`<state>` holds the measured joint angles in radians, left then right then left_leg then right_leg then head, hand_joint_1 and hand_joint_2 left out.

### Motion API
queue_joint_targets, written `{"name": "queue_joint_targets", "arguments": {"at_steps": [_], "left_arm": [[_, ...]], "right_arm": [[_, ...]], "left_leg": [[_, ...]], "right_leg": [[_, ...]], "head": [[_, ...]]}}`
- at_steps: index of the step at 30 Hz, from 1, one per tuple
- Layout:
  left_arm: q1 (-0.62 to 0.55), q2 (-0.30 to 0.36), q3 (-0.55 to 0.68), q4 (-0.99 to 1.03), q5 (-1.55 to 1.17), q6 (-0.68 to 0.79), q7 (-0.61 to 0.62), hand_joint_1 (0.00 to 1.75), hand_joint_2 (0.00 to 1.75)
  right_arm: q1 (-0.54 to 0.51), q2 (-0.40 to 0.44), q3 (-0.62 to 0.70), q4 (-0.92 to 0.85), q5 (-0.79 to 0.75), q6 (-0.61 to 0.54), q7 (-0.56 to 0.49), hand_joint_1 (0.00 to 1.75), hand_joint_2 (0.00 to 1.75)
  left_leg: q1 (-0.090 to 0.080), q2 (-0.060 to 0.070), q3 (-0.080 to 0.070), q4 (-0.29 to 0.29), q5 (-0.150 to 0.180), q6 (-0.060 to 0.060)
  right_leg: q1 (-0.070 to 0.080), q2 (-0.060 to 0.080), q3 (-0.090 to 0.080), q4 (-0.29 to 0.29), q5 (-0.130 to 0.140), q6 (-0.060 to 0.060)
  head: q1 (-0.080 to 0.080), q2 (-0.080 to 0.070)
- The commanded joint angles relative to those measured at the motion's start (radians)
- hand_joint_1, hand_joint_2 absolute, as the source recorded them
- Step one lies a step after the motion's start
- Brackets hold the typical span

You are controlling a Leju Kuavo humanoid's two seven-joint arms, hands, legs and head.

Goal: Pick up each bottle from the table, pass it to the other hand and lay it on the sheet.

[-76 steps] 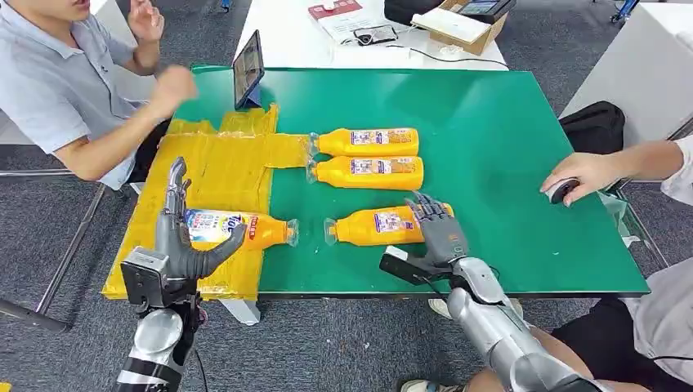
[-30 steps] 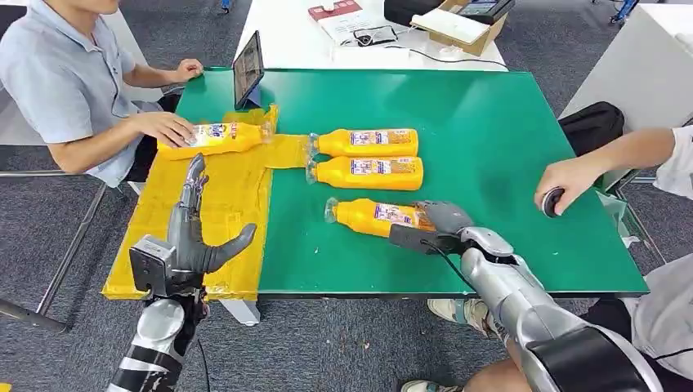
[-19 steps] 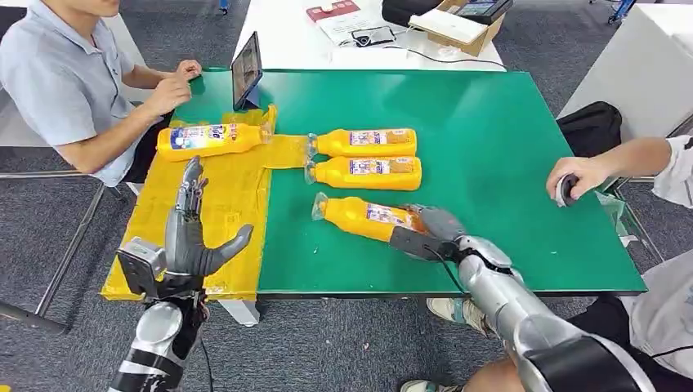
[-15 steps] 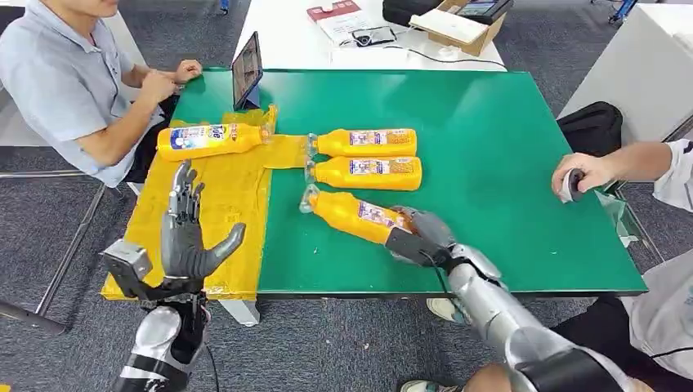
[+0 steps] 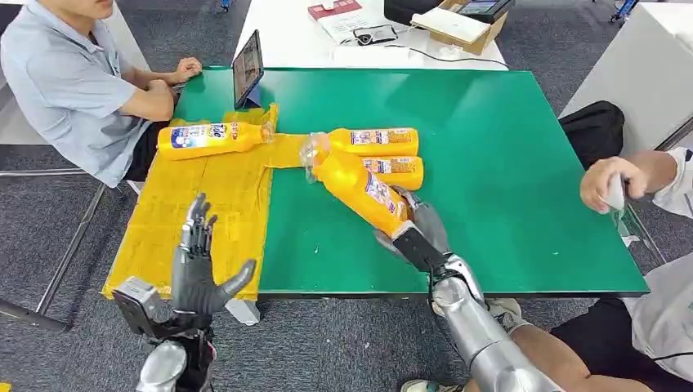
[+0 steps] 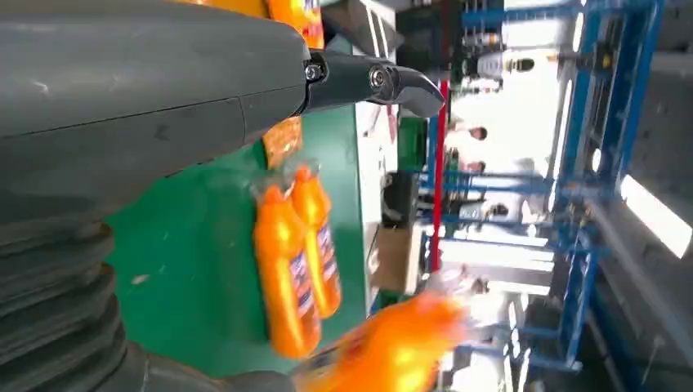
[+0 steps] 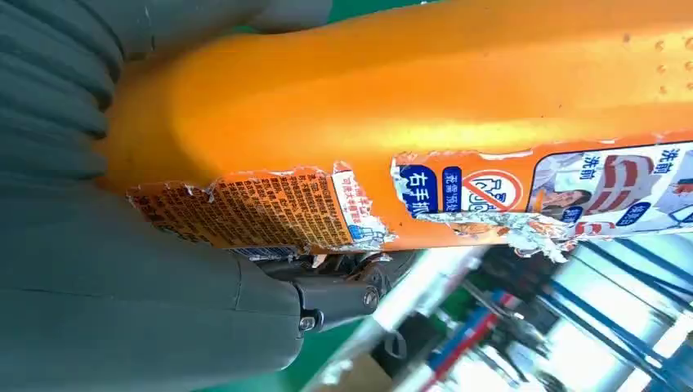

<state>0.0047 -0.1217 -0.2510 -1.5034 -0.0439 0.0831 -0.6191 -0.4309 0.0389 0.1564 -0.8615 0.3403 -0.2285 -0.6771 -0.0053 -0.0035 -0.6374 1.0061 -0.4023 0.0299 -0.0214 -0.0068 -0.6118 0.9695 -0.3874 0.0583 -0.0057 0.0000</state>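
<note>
So the right robot hand (image 5: pixel 417 229) has its fingers wrapped around the base end of an orange bottle (image 5: pixel 355 184), holding it up off the green bench (image 5: pixel 507 163), tilted with the cap pointing far-left. It partly covers two more bottles (image 5: pixel 384 140) lying side by side on the bench behind it. The left robot hand (image 5: pixel 200 265) is at the near edge of the yellow sheet (image 5: pixel 204 204), fingers spread and raised, holding nothing. One bottle on the sheet (image 5: pixel 208 139) lies at its far end, close to a seated person (image 5: pixel 65 82). Another person's hand (image 5: pixel 609 184) sits at the right edge.
</note>
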Motion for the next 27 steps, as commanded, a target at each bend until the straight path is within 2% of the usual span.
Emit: {"name": "queue_joint_targets", "arguments": {"at_steps": [1, 4, 8, 10, 15, 18, 20, 27], "left_arm": [[-0.018, 0.012, -0.06, 0.05, -0.01, -0.005, -0.001, 0.0, 1.75], [-0.034, 0.007, -0.05, 0.071, 0.002, -0.008, 0.008, 0.0, 1.75], [-0.103, -0.015, -0.037, 0.157, 0.059, -0.039, 0.043, 0.0, 1.75], [-0.114, -0.024, -0.031, 0.174, 0.08, -0.044, 0.045, 0.0, 1.75], [-0.203, -0.038, -0.058, 0.226, 0.226, -0.114, 0.088, 0.0, 1.75], [-0.235, -0.042, -0.081, 0.221, 0.228, -0.116, 0.078, 0.0, 1.75], [-0.244, -0.046, -0.096, 0.201, 0.243, -0.135, 0.07, 0.0, 1.75], [-0.242, -0.03, -0.128, 0.167, 0.256, -0.168, 0.041, 0.0, 1.75]], "right_arm": [[-0.011, 0.038, 0.031, -0.121, -0.003, 0.023, 0.0, 1.75, 1.75], [-0.014, 0.037, 0.064, -0.117, 0.008, 0.038, -0.006, 1.75, 1.75], [-0.025, 0.062, 0.174, -0.102, 0.075, 0.025, -0.02, 1.75, 1.75], [-0.03, 0.067, 0.195, -0.095, 0.075, 0.027, -0.021, 1.75, 1.75], [-0.056, 0.104, 0.368, -0.077, 0.04, -0.008, -0.021, 1.75, 1.75], [-0.079, 0.127, 0.429, -0.058, 0.024, -0.013, -0.021, 1.75, 1.75], [-0.095, 0.135, 0.469, -0.054, 0.016, -0.002, -0.021, 1.75, 1.75], [-0.133, 0.162, 0.476, 0.038, -0.052, 0.054, -0.021, 1.75, 1.75]], "left_leg": [[0.001, 0.001, 0.002, 0.0, -0.001, -0.002], [0.002, 0.002, 0.006, 0.0, -0.003, -0.003], [0.001, 0.001, 0.002, 0.0, 0.0, -0.001], [0.001, 0.002, 0.005, 0.0, -0.002, -0.002], [0.002, 0.002, 0.004, 0.001, -0.002, -0.003], [0.001, 0.001, 0.002, 0.0, -0.001, -0.002], [0.002, 0.002, 0.005, 0.002, -0.003, -0.003], [0.002, 0.001, 0.004, 0.0, -0.001, -0.002]], "right_leg": [[0.001, 0.001, 0.001, 0.0, -0.001, -0.002], [0.002, 0.002, 0.005, 0.0, -0.003, -0.004], [0.001, 0.001, 0.001, 0.0, 0.0, -0.002], [0.001, 0.002, 0.004, 0.001, -0.002, -0.003], [0.002, 0.002, 0.003, 0.001, -0.002, -0.003], [0.001, 0.001, 0.001, 0.001, -0.001, -0.002], [0.002, 0.002, 0.004, 0.003, -0.003, -0.004], [0.002, 0.001, 0.004, 0.001, -0.002, -0.002]], "head": [[0.0, 0.0], [0.0, 0.0], [0.0, 0.0], [0.0, 0.0], [0.0, 0.0], [0.0, 0.0], [0.0, 0.0], [0.0, 0.0]]}}
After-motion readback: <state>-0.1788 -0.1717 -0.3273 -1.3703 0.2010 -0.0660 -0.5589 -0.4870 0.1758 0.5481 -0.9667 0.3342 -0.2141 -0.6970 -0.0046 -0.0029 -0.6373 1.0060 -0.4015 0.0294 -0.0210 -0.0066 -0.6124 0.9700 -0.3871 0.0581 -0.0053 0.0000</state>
